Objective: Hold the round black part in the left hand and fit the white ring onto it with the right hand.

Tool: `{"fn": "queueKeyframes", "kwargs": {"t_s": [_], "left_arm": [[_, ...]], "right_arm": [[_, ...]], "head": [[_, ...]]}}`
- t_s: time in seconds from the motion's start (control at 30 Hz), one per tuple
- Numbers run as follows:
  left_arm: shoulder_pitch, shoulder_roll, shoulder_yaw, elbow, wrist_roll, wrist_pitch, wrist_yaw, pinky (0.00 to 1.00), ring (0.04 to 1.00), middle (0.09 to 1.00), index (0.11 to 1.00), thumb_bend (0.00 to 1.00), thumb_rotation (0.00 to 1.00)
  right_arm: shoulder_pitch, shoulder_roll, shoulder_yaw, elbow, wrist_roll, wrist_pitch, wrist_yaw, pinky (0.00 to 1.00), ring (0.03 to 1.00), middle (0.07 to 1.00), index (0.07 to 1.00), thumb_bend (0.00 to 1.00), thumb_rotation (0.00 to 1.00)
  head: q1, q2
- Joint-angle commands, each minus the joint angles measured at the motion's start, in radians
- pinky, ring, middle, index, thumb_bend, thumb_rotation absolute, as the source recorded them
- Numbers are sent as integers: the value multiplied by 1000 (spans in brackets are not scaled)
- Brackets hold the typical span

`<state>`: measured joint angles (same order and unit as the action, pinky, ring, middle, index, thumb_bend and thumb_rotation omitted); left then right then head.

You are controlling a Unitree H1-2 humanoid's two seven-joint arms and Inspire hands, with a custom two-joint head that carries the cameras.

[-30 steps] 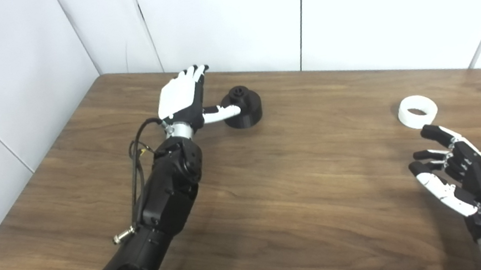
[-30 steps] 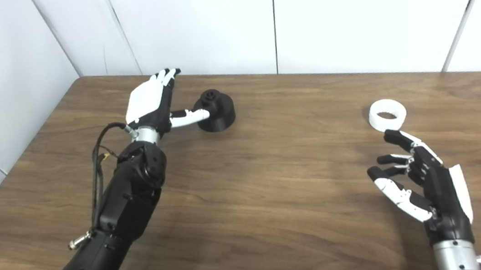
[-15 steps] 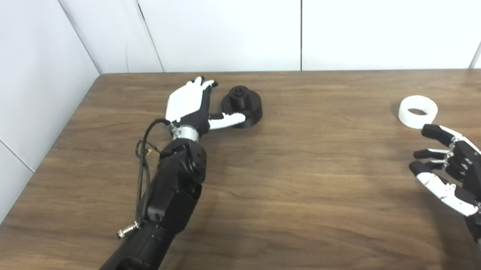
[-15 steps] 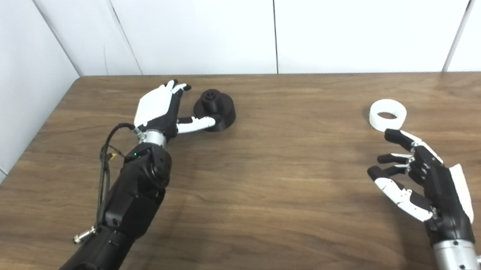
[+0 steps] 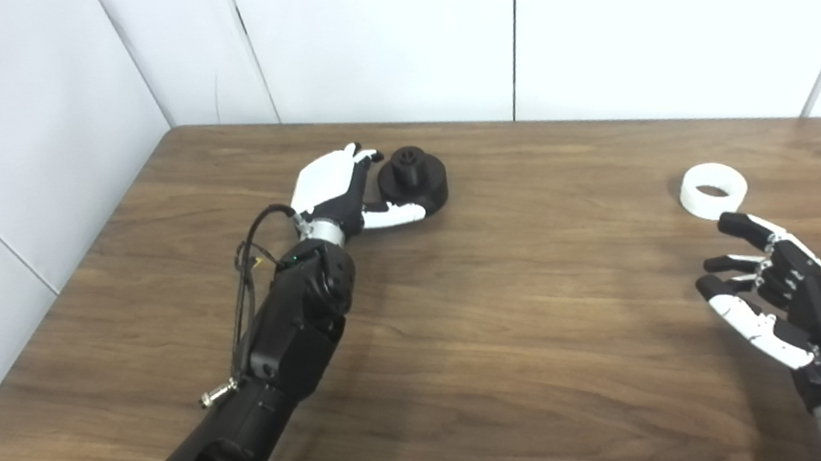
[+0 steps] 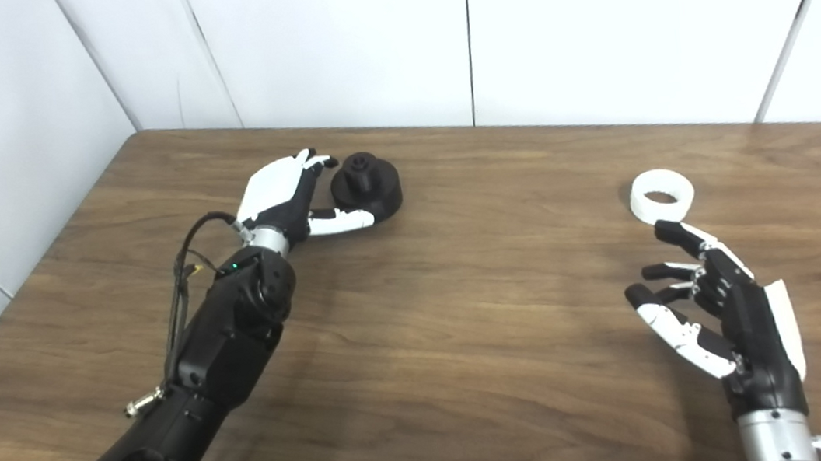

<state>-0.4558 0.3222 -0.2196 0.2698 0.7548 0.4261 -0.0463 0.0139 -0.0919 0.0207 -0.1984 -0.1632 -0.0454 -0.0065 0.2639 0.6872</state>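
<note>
In the left eye view, we had our left hand (image 5: pixel 333 189) down at the black part (image 5: pixel 414 181), which sat upright on the bench (image 5: pixel 514 312) near the far edge, toward the far left corner. The thumb lay along the part's near side and the fingers (image 5: pixel 362 155) curled at its left flank, but nothing had closed round it; the part rested on the wood, so we judged the step to be the grasp, not yet made. The white ring (image 5: pixel 713 188) lay flat toward the right edge, well apart from the part. Our right hand (image 5: pixel 791 301) waited just short of the ring, palm inward, fingers partly curled and empty.

In the right eye view, the left hand (image 6: pixel 285 199) showed a gap between its fingertips (image 6: pixel 320 160) and the part's raised hub (image 6: pixel 358 167), with the thumb under the base's near rim. The right hand (image 6: pixel 719 318) was partly curled, its nearest fingertip close to the ring (image 6: pixel 661 195) without touching.

Next, we judged, the left hand needed to close firmly round the part's base and lift it, hub clear, before the right hand took the ring.
</note>
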Motion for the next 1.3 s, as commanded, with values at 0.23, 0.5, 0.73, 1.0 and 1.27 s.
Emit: {"fn": "queueKeyframes", "kwargs": {"t_s": [0.23, 0.5, 0.73, 1.0, 1.27], "left_arm": [[-84, 4, -8, 90, -7, -35, 66, 990, 1000, 1000, 871, 1000, 641], [-108, -1, -23, 156, -15, -55, 107, 974, 1000, 1000, 874, 1000, 665], [-119, -3, -29, 186, -23, -65, 128, 942, 1000, 1000, 873, 1000, 662], [-139, -14, -20, 223, -47, -92, 168, 933, 1000, 1000, 852, 1000, 658], [-136, -46, 30, 239, -137, -169, 216, 918, 1000, 1000, 815, 1000, 541]], "right_arm": [[-22, 2, -5, -51, 10, -3, 2, 517, 646, 811, 780, 623, 349], [-21, 1, -6, -65, 3, 18, -1, 529, 650, 809, 781, 620, 344], [-20, 1, -4, -71, 0, 16, 0, 527, 650, 811, 782, 612, 348], [-17, 5, -4, -78, 4, 29, 0, 524, 649, 814, 781, 622, 346], [-12, 6, -3, -82, 1, 31, 0, 519, 656, 826, 780, 615, 341]], "head": [[-5, 2], [-8, 2], [-10, 5], [-13, 9], [-16, 11]]}}
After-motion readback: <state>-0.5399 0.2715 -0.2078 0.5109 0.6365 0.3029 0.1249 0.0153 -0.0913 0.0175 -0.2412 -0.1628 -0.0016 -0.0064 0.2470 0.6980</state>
